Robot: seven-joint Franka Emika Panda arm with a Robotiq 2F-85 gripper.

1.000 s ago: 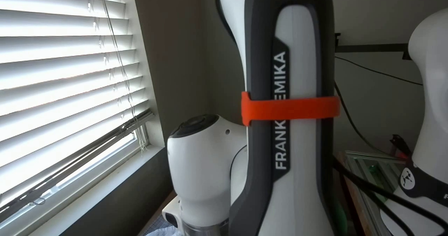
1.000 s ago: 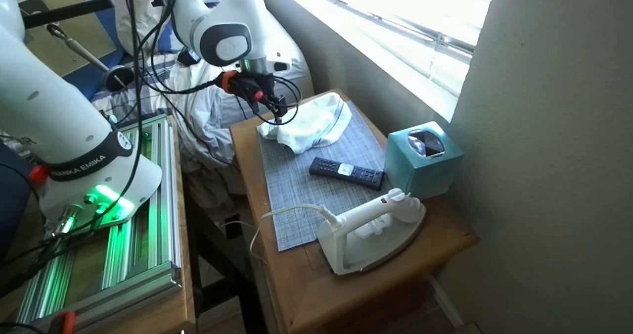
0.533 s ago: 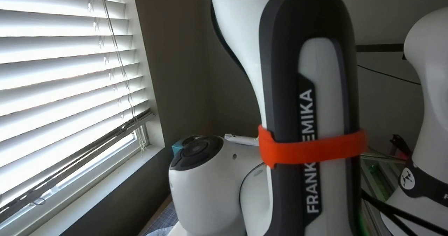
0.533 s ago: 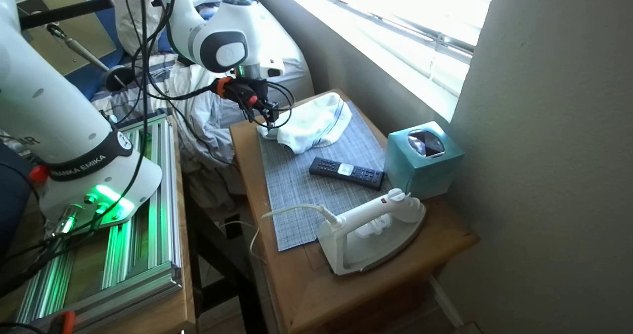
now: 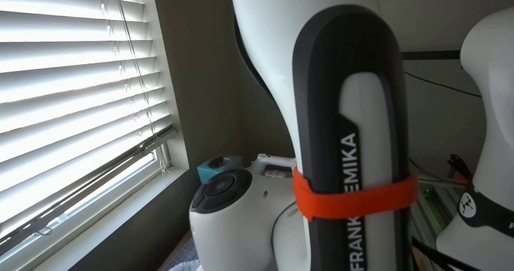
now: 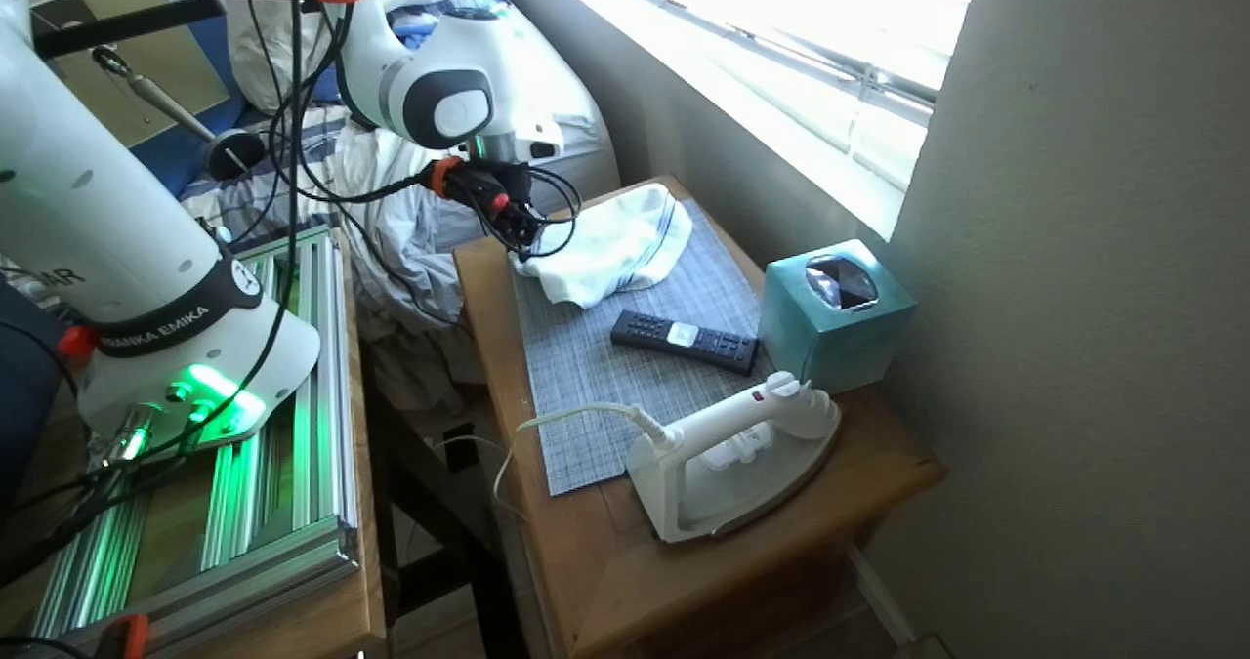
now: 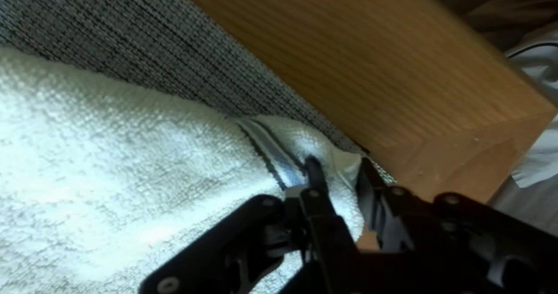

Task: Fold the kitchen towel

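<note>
Your arm (image 6: 498,78) has lowered, wrist pointing down. Two fingers (image 7: 317,202) straddle an edge of one kitchen towel (image 7: 130,176) on one placemat (image 6: 596,395); whether gripping, you cannot tell. One remote (image 6: 684,339), iron (image 6: 728,427) and box (image 6: 830,337) sit nearby.

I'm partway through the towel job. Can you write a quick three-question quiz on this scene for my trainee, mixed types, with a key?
1. Multiple choice: in the wrist view, what pattern marks the towel?
A) Polka dots
B) Stripes
C) Stars

2. True or false: in an exterior view, the remote lies on the mat, between the towel and the iron.

3. Short answer: in the wrist view, what shows between the jaws of the gripper, and is it firmly held?

Key:
1. B
2. True
3. Part of the towel; whether it is firmly held cannot be told from these views.
</note>
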